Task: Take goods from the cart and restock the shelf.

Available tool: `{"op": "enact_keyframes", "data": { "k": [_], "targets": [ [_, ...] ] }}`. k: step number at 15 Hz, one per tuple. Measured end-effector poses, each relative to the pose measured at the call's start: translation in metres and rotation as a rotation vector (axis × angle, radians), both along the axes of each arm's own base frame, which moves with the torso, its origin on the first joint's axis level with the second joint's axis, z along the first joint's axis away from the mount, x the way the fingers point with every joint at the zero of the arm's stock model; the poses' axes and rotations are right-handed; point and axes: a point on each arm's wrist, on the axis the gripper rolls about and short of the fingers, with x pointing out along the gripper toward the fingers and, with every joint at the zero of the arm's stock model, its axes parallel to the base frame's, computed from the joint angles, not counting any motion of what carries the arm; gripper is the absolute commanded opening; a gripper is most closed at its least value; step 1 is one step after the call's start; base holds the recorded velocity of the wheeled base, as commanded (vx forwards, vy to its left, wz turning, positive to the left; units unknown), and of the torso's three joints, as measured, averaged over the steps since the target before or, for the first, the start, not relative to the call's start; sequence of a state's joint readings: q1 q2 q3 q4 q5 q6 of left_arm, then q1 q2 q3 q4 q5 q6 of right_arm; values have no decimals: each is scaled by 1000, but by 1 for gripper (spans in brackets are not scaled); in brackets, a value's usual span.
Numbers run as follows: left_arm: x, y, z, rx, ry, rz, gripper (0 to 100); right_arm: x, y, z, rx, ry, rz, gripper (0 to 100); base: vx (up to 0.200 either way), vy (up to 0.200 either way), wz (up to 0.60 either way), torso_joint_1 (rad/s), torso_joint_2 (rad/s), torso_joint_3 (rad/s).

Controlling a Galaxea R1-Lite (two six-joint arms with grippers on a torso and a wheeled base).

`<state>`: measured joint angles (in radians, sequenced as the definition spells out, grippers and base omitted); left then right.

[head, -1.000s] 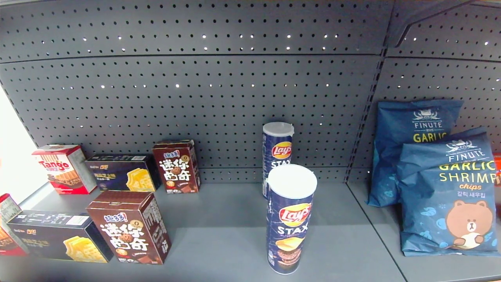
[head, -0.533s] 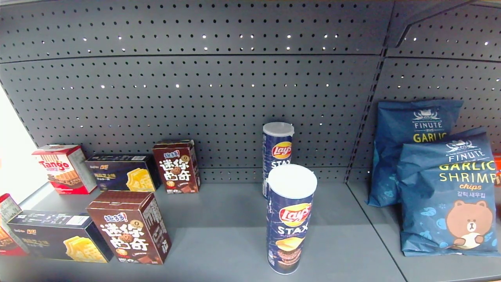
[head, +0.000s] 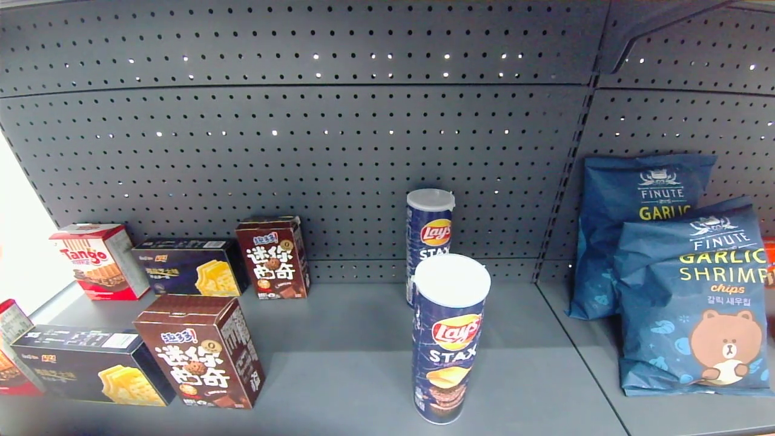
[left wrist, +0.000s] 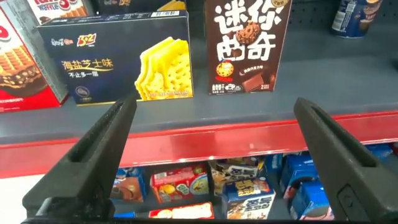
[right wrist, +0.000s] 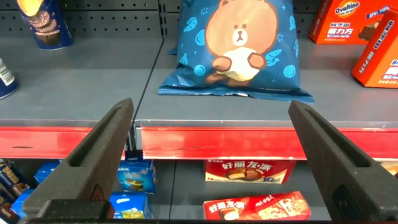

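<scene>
Head above shelf [head: 351,339]; wrists low, close

Evenly lit shelf [head: 339,357], blown-out glare at left, perhaps daylight.

On the shelf [head: 339,369], left: boxes [head: 200,351] in two rows, front and back; middle: front can [head: 449,339] directly before rear can [head: 428,233]; right: front bag [head: 690,303] overlapping rear bag [head: 629,212], against the pegboard [head: 303,151] behind
</scene>
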<state>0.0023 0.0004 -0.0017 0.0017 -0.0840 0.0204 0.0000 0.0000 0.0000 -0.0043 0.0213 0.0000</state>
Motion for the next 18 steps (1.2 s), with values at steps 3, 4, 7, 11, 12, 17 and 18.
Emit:
{"op": "enact_keyframes", "data": {
  "k": [3,4,7,11,12,17,18],
  "targets": [
    [0,0,0,-2,0,16,100,0,0,0,0,0,0,100,0,0,0,0,0,0],
    [0,1,0,-5,0,56,100,0,0,0,0,0,0,100,0,0,0,0,0,0],
    [0,0,0,-3,-1,16,100,0,0,0,0,0,0,100,0,0,0,0,0,0],
    [0,-1,0,44,-5,-63,100,0,0,0,0,0,0,100,0,0,0,0,0,0],
    [0,-1,0,38,-3,-61,100,0,0,0,0,0,0,100,0,0,0,0,0,0],
    [0,-1,0,36,-4,-59,100,0,0,0,0,0,0,100,0,0,0,0,0,0],
    [0,-1,0,33,-4,-55,100,0,0,0,0,0,0,100,0,0,0,0,0,0]
  ]
}}
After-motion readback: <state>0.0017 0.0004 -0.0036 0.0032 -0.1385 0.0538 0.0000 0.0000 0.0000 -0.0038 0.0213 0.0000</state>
